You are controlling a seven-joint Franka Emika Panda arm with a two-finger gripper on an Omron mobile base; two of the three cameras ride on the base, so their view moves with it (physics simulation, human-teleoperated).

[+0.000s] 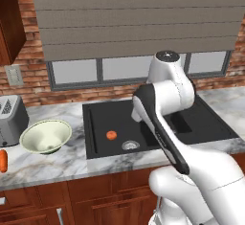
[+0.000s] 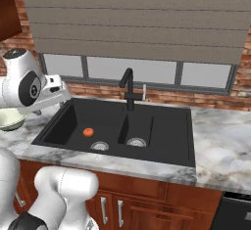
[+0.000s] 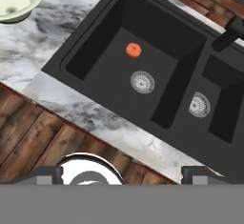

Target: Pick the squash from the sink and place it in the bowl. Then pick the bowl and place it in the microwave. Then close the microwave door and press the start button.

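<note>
At the left of the left base view we see a toaster (image 1: 10,118) and carrot (image 1: 4,161) on the table (image 1: 57,164), cream bowl (image 1: 46,136) centre-left, squash (image 1: 111,135) in the sink (image 1: 98,114) left basin, faucet (image 2: 128,88) clear in the right base view, our hand (image 3: 122,174) wide open, empty, lower edge of hand view.

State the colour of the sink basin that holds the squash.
Black. The sink shows best in the hand view, with the orange squash on its floor.

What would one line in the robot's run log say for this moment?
phase: reaching for squash | squash: in sink left basin, untouched | bowl: empty on counter, left of sink | gripper: open, above the sink's front edge
</note>
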